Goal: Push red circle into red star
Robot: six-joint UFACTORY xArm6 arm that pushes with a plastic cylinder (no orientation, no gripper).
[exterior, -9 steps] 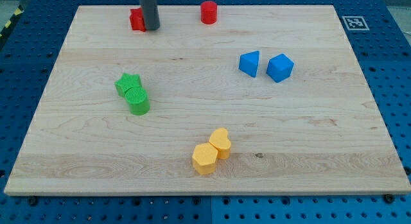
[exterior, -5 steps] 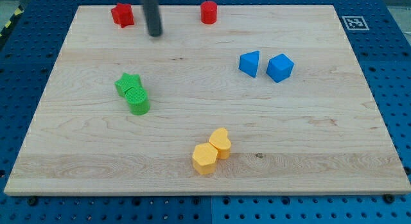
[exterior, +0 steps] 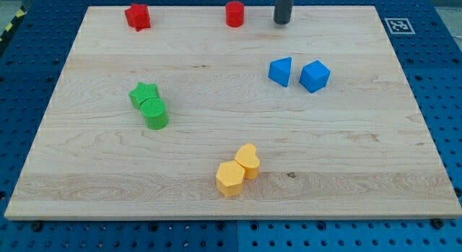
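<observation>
Red circle left of my tip (apart)

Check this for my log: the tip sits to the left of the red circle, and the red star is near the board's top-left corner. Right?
Not quite. The camera view shows my tip to the right of the red circle, apart from it. The red star is indeed near the top-left corner.

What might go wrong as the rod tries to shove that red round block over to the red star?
My tip sits to the view's right of the red circle, apart from it. Both it and the red star lie close to the board's top edge, so a slightly off-centre push could send the circle off the board. The gap to the star is long, so the circle may drift past it.
</observation>
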